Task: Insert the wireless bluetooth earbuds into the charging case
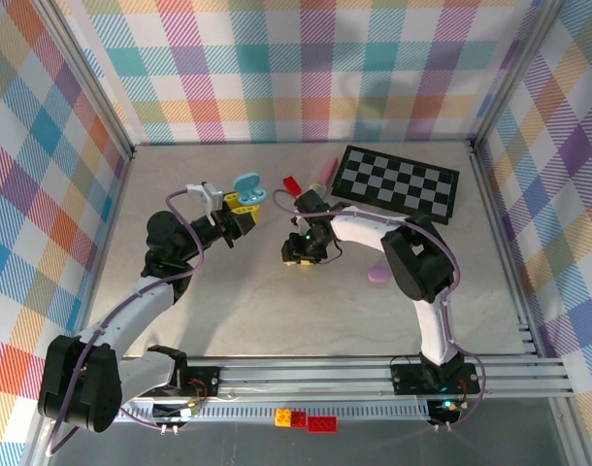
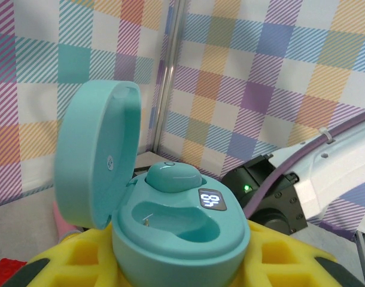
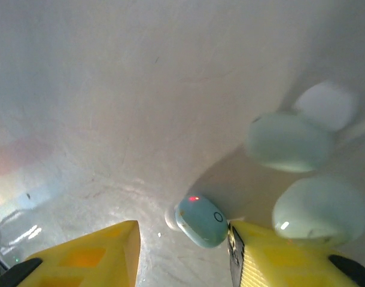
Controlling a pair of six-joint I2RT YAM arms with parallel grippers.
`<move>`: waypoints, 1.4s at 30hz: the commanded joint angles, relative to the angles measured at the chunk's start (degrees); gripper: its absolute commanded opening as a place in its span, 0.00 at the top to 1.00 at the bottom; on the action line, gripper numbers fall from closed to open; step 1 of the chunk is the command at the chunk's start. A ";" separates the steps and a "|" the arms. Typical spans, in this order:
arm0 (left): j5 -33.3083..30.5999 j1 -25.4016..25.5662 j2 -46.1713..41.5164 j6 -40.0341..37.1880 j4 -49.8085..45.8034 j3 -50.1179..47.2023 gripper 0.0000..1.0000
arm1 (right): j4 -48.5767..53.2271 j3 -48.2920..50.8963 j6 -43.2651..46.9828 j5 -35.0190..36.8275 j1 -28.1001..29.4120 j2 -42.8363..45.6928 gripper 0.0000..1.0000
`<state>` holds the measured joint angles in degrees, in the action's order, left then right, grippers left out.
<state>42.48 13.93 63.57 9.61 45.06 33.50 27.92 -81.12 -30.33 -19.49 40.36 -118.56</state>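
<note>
You are clamping the open case (image 2: pixel 181 230) in your left gripper (image 2: pixel 182 269) at lower centre, front socket empty. Your right gripper (image 3: pixel 182 254) is hanging open around the earbud (image 3: pixel 200 220), which is lying bottom centre, just beside one finger. Centre it before closing.

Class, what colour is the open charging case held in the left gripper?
The charging case is teal; it shows clearest in the left wrist view.

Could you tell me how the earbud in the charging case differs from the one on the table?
The seated earbud sits in the far slot of the open charging case, gripped by the left end effector; the loose earbud lies on the table inside the open right end effector. The loose earbud shows a red light; the seated earbud shows none. Both are teal.
</note>
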 commanded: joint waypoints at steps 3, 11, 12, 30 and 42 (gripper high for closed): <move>-0.44 -2.08 -1.10 -0.06 2.71 -1.05 0.68 | -3.11 4.00 1.27 -2.30 2.18 4.96 0.57; -3.23 -3.47 -2.30 0.41 4.39 -2.38 0.68 | -2.09 2.33 4.20 2.96 1.43 5.76 0.56; -3.37 -3.56 -2.58 0.41 4.28 -2.51 0.68 | -2.08 1.14 4.49 3.05 1.26 4.89 0.56; -3.62 -3.65 -4.69 0.33 2.30 -2.47 0.68 | -0.54 -2.95 6.45 -2.18 1.23 -2.20 0.56; -4.40 -3.91 -3.64 -0.28 2.09 -2.21 0.68 | -4.72 6.65 2.96 -2.01 5.05 4.84 0.56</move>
<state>38.83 11.05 59.81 9.63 46.22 31.27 23.18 -76.25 -26.00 -20.27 44.45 -115.92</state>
